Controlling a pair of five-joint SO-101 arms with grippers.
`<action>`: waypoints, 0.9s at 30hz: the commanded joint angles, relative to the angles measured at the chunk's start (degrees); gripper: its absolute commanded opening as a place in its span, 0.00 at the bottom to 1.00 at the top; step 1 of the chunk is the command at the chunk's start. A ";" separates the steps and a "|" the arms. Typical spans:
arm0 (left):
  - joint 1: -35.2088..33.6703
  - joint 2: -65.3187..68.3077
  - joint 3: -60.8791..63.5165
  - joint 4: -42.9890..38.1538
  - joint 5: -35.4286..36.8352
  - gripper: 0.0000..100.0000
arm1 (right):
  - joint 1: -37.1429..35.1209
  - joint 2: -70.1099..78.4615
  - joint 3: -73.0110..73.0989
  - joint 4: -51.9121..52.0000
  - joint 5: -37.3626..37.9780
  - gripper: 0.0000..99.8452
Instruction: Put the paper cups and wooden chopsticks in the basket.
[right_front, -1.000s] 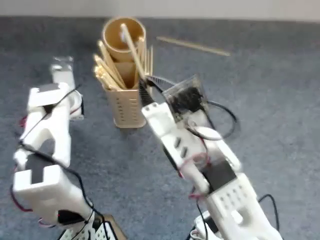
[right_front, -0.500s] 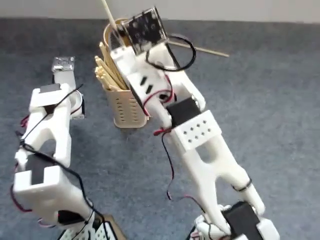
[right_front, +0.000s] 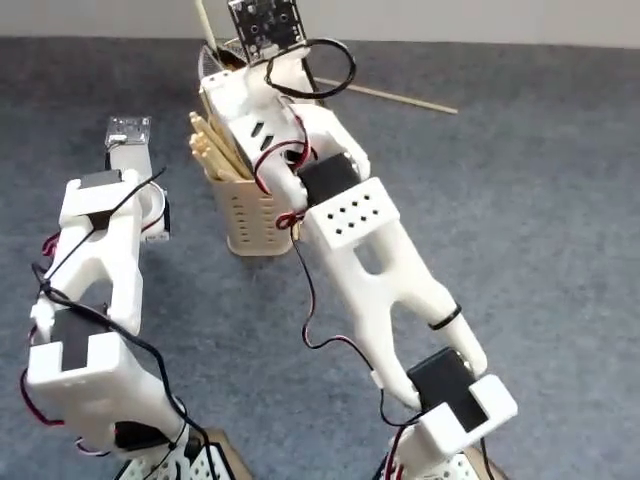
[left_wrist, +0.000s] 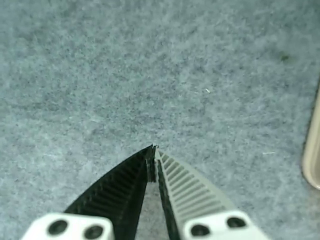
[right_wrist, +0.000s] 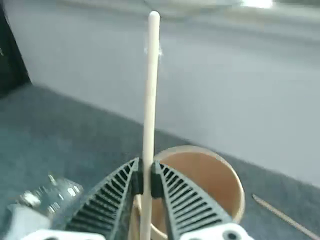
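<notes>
At the far left the left gripper hangs just over the grey table, its 2 fingers pressed tip to tip with nothing between them. It looks parked there to leave the middle free for the other arm.

Next comes the beige basket, upright near the table's far edge. A bundle of chopsticks leans out toward the left arm's side, and a paper cup stands in it with its mouth up. Most of the task's things are therefore already inside.

Above that cup the right gripper is clamped narrow on 1 chopstick, gripped low on its length so most of it stands tall above the fingers. In my judgement it is held steep so that it can drop into the cup or beside it rather than lie across the rim.

Room is tight there — the pale wall rises just behind, and the leaning bundle crowds one side.

Further right, well apart from the basket, 1 loose chopstick lies flat on open table, with free space all round for a reach.
</notes>
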 joint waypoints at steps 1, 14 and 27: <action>0.22 -3.03 -1.10 -0.35 0.62 0.02 | 1.71 -3.12 -1.01 6.81 3.43 0.08; -1.45 -1.98 -49.98 26.64 0.97 0.16 | 0.40 -23.69 -1.36 35.82 11.69 0.31; 10.24 12.70 -80.40 45.19 3.16 0.16 | 12.70 -46.02 41.10 40.31 11.87 0.31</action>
